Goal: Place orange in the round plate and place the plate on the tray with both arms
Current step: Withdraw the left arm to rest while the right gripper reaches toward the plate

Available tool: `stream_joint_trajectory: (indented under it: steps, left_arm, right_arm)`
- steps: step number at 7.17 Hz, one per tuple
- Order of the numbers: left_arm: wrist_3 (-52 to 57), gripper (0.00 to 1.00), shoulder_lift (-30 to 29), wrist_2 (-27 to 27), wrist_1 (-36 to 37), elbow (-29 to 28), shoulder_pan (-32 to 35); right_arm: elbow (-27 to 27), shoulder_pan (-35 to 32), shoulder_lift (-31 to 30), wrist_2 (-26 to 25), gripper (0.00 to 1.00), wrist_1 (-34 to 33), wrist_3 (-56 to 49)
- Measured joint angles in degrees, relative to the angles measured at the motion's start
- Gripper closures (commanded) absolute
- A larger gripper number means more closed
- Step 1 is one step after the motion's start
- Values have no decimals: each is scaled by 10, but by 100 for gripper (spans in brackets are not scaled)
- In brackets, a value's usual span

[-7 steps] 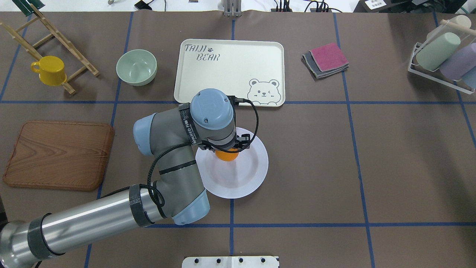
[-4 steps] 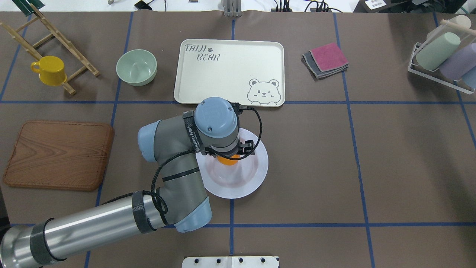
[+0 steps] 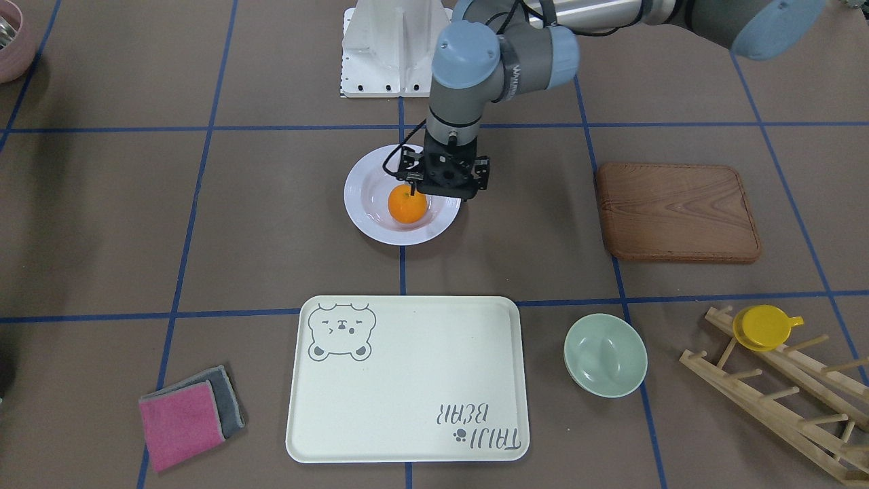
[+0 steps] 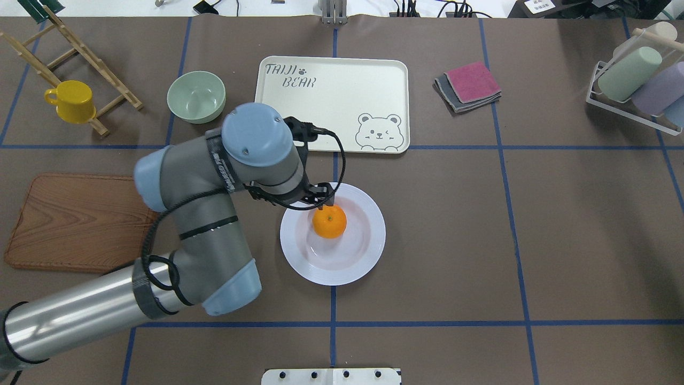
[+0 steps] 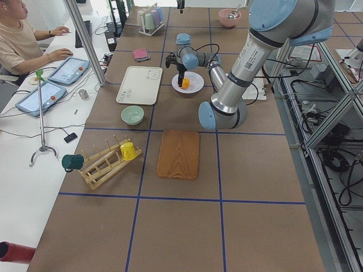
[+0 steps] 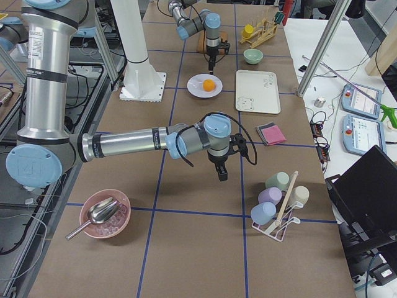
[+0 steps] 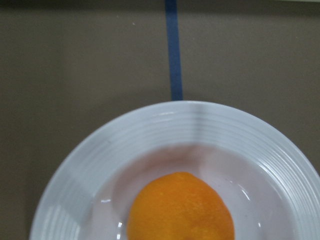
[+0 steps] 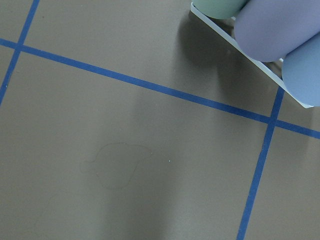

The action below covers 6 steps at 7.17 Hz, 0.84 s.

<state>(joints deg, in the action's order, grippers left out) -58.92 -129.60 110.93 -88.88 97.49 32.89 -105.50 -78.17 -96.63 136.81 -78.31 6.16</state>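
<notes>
Orange-coloured fruit, the orange (image 4: 329,222), lies free in the well of the round plate (image 4: 368,251) | plate stands on the table (image 4: 534,240), apart from the tray (image 4: 331,101) | left gripper (image 3: 442,192) hangs above the plate, clear of the fruit, jaws apart and empty | right gripper (image 6: 221,174) near the cup rack (image 6: 279,198); whether its jaws are apart or together cannot be told.

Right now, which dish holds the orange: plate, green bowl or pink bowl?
The white plate mid-table: the orange sits in its well. The green bowl by the tray is empty; the pink bowl holds a scoop.
</notes>
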Motion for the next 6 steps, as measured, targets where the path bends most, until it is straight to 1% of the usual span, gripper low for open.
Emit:
stream_joint_trajectory:
  steps: [2, 3, 4, 6]
  left_arm:
    - [159, 0, 113, 30, 25, 87, 95]
    - [253, 0, 169, 41, 27, 111, 148]
    - [348, 0, 215, 61, 28, 120, 203]
    - [539, 0, 304, 129, 29, 119, 331]
  right_arm:
    - [-5, 20, 31, 22, 0, 2, 52]
    - [-8, 34, 45, 26, 0, 15, 96]
    - [-11, 54, 52, 27, 0, 55, 165]
    - [-12, 111, 59, 15, 0, 181, 346]
